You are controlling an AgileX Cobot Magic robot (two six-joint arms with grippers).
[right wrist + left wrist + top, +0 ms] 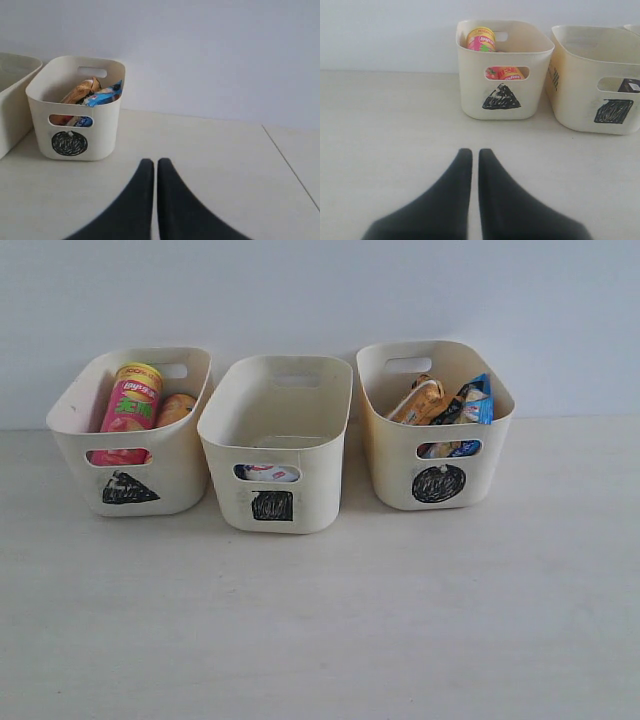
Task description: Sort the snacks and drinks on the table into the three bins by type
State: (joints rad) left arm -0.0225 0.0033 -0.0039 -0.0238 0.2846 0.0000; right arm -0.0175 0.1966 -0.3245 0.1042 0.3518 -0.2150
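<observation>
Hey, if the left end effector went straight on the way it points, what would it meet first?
Most likely the front wall of the cream plastic bin with the black scribbled triangle; only bare beige table lies between. It aims near a corner, so it might only graze.

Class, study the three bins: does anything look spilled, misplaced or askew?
Nothing stands out. The pink chip tube leans inside the triangle bin, the blue bag sits in the circle bin, the square bin stands upright between them, and nothing has spilled.
</observation>
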